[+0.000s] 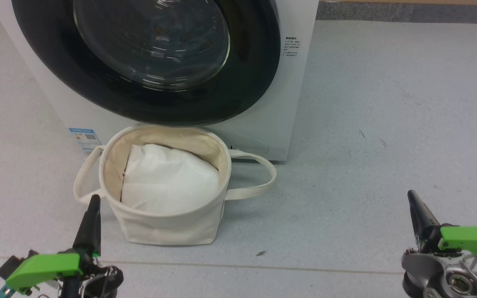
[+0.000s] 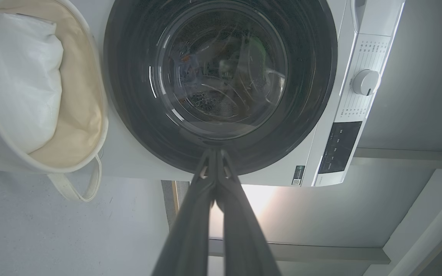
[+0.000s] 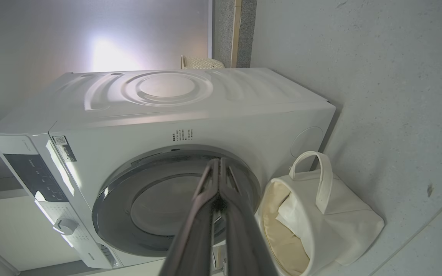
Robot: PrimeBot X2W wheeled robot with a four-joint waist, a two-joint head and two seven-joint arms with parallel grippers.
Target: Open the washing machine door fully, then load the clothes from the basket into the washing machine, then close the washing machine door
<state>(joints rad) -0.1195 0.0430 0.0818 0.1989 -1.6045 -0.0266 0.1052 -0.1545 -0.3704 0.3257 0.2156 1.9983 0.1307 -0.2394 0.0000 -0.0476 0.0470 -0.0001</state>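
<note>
Our left tool (image 1: 94, 200) and right tool (image 1: 411, 197) sit pinched together, empty, at the lower corners; the glossy black-ringed glass door (image 1: 255, 74) is closed, upper centre (round cream canvas basket (image 1: 168, 223) just below).

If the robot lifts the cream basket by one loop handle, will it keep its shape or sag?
It probably sags: the basket looks like soft canvas, and its wall is already creased. It seems light, with a white cloth inside, so a push would likely slide it. The loop handle droops, so it is probably floppy too.
</note>
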